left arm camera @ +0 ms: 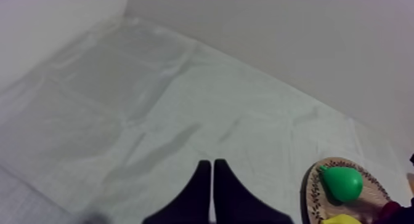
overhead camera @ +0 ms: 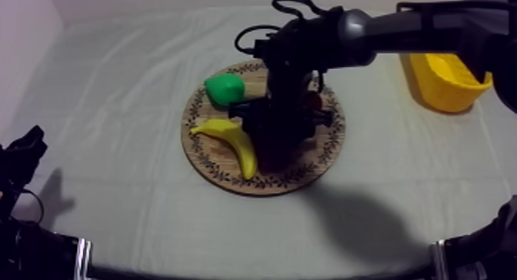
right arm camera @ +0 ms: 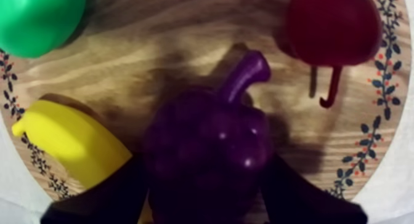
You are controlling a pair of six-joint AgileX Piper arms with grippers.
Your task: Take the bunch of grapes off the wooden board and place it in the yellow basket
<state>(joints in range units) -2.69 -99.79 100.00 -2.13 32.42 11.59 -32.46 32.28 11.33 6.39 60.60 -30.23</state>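
On the wooden board [right arm camera: 154,54], the bunch of grapes [right arm camera: 209,146] is being clamped by the right gripper [right arm camera: 206,177] — banana [right arm camera: 68,140] just left, small red fruit [right arm camera: 332,26] far right. The left gripper [left arm camera: 212,189] is being held with fingers together.

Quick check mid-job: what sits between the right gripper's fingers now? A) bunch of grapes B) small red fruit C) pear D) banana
A: in the right wrist view the right gripper has a black finger against each side of the purple bunch of grapes, which rests on the wooden board.
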